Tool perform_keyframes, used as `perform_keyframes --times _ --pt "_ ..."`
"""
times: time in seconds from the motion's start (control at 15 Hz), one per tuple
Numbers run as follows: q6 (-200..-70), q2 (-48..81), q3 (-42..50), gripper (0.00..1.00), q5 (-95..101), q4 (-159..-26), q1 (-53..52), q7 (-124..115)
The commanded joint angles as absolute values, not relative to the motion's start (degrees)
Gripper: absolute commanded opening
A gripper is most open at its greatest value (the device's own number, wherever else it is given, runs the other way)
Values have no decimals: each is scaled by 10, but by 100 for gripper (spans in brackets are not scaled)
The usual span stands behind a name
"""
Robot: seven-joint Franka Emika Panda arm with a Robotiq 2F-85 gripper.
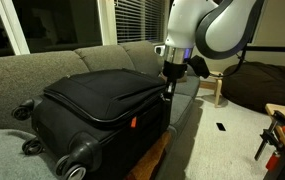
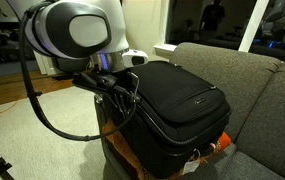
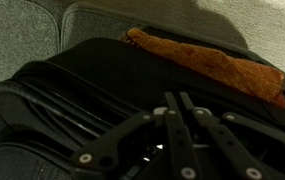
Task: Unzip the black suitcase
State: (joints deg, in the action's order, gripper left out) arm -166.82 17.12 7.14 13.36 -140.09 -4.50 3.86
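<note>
The black suitcase (image 1: 97,95) lies flat on the grey sofa in both exterior views, its wheels (image 1: 77,152) toward the camera in one and a small red tag (image 1: 134,122) on its side. My gripper (image 1: 168,88) is shut, with its tips down at the suitcase's far corner edge by the zipper line. From the opposite side, the gripper (image 2: 119,95) presses at the left side of the suitcase (image 2: 182,100). In the wrist view the fingers (image 3: 170,120) are together over the black fabric (image 3: 82,80). Whether a zipper pull is pinched between them is hidden.
The grey sofa (image 1: 22,70) (image 2: 252,70) carries the case. A brown cloth edge (image 2: 122,150) (image 3: 212,60) runs beside the suitcase. A wooden stool (image 1: 214,90) and a dark beanbag (image 1: 267,85) stand on the carpet beyond. A black cable (image 2: 42,110) loops from the arm.
</note>
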Motion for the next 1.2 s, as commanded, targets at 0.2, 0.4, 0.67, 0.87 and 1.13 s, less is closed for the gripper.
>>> perform_keyframes --times 0.2,0.4,0.67,0.87,1.13 --pt "-1639 181 54 6 160 -1374 -93 -18" --pt "-1630 183 50 6 169 -1369 -100 -28" --pt "-1621 186 44 6 177 -1361 -109 -37" --pt "-1613 188 40 6 181 -1355 -114 -43" --pt "-1599 194 33 6 187 -1344 -121 -46"
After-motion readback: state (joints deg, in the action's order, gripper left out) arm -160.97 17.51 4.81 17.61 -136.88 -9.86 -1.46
